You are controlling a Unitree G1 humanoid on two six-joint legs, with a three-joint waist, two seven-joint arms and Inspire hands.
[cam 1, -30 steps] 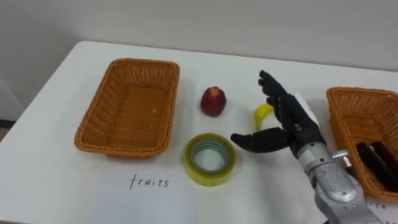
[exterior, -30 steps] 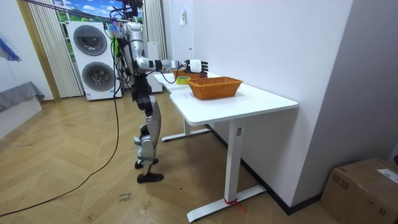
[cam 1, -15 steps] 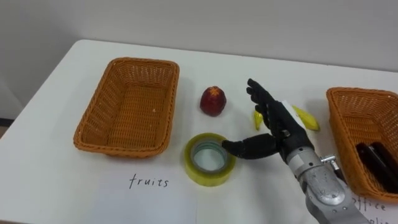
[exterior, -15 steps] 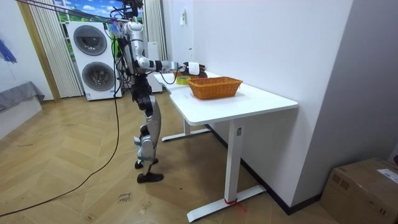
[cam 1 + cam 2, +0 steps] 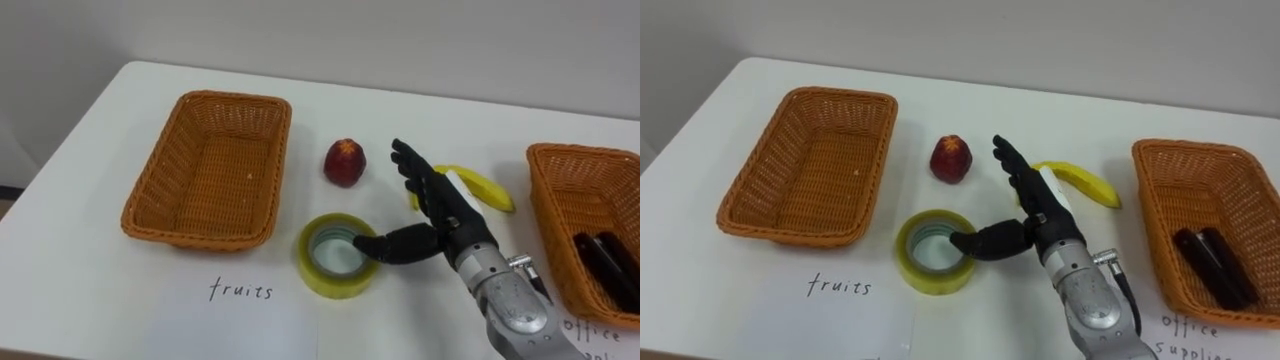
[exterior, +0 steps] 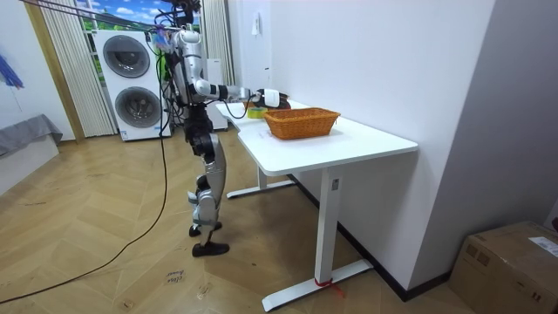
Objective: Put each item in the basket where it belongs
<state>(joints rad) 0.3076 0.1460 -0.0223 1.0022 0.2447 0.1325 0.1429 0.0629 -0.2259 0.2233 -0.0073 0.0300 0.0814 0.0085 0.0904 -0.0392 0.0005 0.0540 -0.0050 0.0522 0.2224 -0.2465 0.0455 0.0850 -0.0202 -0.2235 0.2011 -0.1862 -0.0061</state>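
— Checking the right hand (image 5: 440, 205): what is its state?
— Fingers straight and spread, thumb stretched out sideways; it grips nothing; the thumb tip lies over the hole of the tape roll (image 5: 335, 285); contact I cannot confirm.
— Location of the roll?
— Flat on the table (image 5: 60, 280), just off the hand's thumb side; the office basket (image 5: 565, 205) stands well apart on the hand's other side, dark items (image 5: 600, 262) lying in it; a banana (image 5: 485, 188) lies just beyond the back of the hand; a red fruit (image 5: 344, 162) sits past the fingertips.
— Handling?
— Judged light and stiff; a hard ring with a smooth outer wall, so liable to slip; recommended hold: thumb inside the hole, fingers on the outer wall, pinching through the rim; not fragile; if dropped on edge it would likely roll.
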